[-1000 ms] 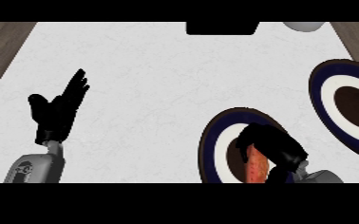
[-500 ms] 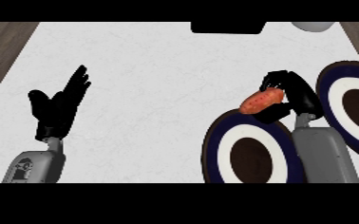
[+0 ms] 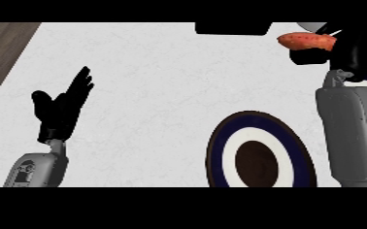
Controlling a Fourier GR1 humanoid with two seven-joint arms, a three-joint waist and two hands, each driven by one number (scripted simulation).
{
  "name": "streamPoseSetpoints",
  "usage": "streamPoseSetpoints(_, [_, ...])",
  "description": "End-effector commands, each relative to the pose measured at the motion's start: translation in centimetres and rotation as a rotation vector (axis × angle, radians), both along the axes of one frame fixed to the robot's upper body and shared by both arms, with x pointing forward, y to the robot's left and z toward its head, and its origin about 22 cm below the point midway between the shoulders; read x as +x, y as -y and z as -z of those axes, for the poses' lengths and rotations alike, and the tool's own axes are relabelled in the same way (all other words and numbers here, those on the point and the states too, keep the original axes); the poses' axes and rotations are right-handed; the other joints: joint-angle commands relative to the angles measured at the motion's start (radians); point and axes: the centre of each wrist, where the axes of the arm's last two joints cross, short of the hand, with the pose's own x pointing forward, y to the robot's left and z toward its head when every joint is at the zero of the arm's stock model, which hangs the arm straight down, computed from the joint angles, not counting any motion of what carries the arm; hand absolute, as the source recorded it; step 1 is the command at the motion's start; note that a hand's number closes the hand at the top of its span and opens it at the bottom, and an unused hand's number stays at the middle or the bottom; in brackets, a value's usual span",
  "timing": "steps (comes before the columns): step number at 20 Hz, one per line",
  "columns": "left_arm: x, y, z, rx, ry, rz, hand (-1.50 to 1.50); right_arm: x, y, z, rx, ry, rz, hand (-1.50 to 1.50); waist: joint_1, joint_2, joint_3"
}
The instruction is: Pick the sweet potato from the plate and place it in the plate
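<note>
I am holding the sweet potato (image 3: pixel 307 40) high near the bench's (image 3: pixel 165 77) far right corner, my right hand (image 3: pixel 342 48) fingers pinching it for carrying. My left hand (image 3: pixel 61 109) is resting near the left edge, fingers spread.

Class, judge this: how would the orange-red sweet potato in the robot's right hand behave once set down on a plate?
The orange-red sweet potato keeps its shape where it sticks out of the black right hand, so it is probably stiff. Its rounded, tapered form suggests it may roll a little on the shallow round navy-and-white plate. It looks solid, likely unbreakable.
</note>
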Motion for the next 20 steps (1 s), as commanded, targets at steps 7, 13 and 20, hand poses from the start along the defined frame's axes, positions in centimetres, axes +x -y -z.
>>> streamPoseSetpoints(7, [-0.6,0.3,0.7,-0.004,-0.011,-0.017,0.0,0.7,2.9,-3.3,0.042,0.196,0.377,1.5,-0.021,-0.005,0.002])
streamPoseSetpoints(13, [-1.0,-1.0,-0.2,0.003,-0.012,-0.039,0.0,-1.7,8.4,-1.0,0.103,0.219,0.462,1.5,-0.024,-0.006,0.002])
streamPoseSetpoints(20, [-1.2,-0.9,-0.6,-0.005,0.004,-0.011,0.0,-5.7,15.6,3.8,0.113,0.191,0.53,1.5,-0.026,-0.006,0.003])
